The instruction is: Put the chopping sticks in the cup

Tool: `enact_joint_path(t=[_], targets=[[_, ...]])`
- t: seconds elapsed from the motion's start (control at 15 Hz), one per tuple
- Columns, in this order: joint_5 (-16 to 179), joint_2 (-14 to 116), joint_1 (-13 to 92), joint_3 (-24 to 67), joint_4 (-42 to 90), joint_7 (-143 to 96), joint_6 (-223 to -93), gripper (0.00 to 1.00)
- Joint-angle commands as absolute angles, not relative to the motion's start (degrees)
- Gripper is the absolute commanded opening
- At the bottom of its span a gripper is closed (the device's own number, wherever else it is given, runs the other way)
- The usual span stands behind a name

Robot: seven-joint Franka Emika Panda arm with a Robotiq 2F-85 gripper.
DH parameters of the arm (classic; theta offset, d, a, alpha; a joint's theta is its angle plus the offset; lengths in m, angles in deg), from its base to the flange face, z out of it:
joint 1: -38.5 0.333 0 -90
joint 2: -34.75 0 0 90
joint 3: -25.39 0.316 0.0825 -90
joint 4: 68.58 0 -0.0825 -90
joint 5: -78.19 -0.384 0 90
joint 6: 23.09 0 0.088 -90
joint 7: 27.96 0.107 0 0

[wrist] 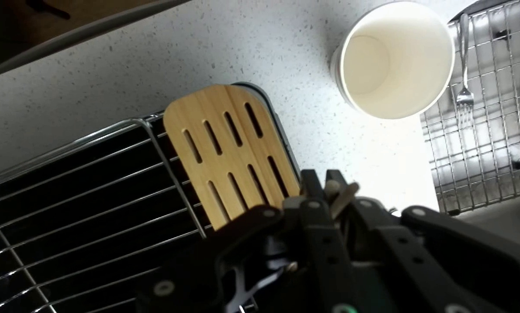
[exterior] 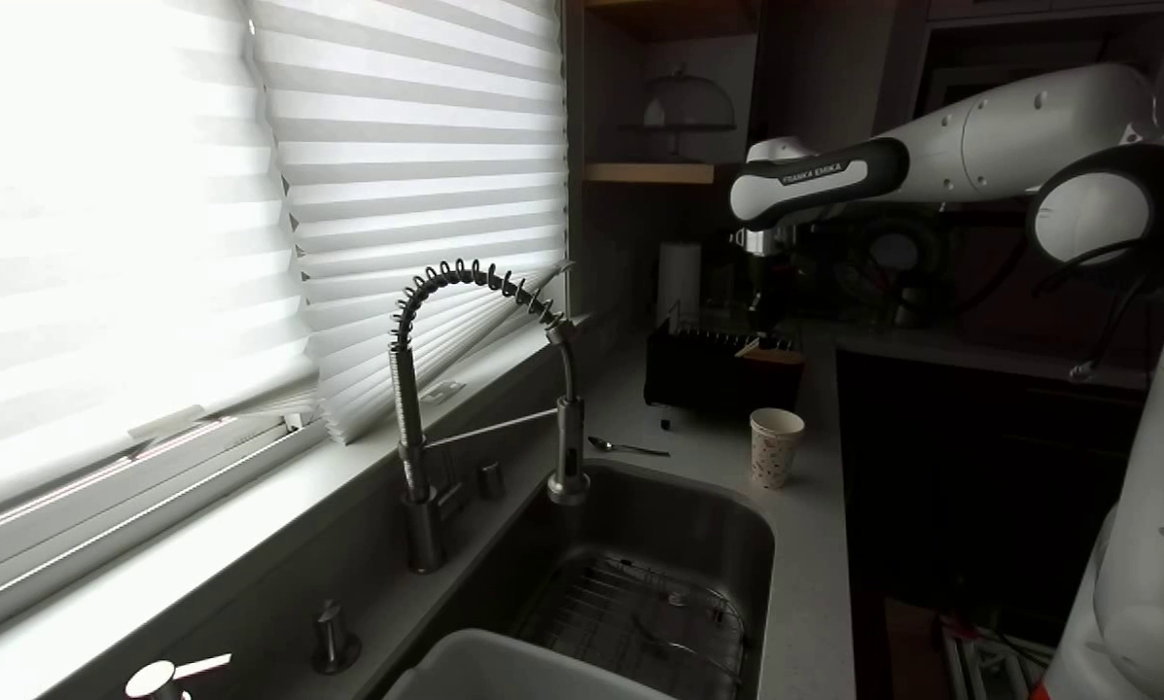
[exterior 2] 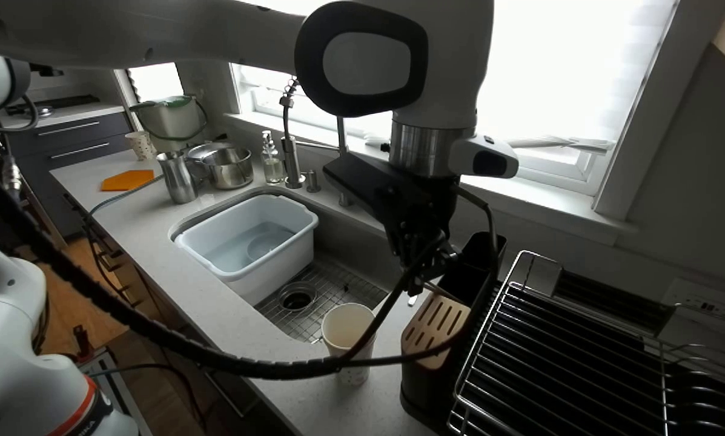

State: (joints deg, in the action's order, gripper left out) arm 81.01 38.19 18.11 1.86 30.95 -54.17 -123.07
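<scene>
Chopping sticks: They were up in the gripper, not in the cup yet. They stuck out at a slant, near the edge of the slotted wooden lid. I could not tell if they touched it.
Fingers: They looked pinched on the sticks, with a bit of stick poking out between them.
Stick weight: They looked very light, so holding them up was likely easy.
Stick stiffness: They looked straight and hard, most likely wood, so they would not flop.
Stick slip: Such thin sticks could roll or spin in the pinch. A bump at one end could swing them, like a seesaw.
Stick snap: A hard push against the rim might have cracked one, I thought.
Where to hold the sticks: Near the top ends looked best, side by side. Then the long part could hang down and go in first. They slanted too much for that, so they needed tipping up straighter.
Cup: It stood upright on the counter, beside the sink and apart from the lid. Its top faced up, and I saw nothing inside. It looked like light paper, so a poke could knock it over.
</scene>
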Motion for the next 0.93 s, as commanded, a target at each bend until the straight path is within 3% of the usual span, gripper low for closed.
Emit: enact_joint_path(t=[0.0,0.87], targets=[[80.22,40.04,16.80,2.72,28.84,-54.95,-120.30,0.02],[82.58,36.51,17.08,2.95,22.90,-52.87,-111.91,0.02]])
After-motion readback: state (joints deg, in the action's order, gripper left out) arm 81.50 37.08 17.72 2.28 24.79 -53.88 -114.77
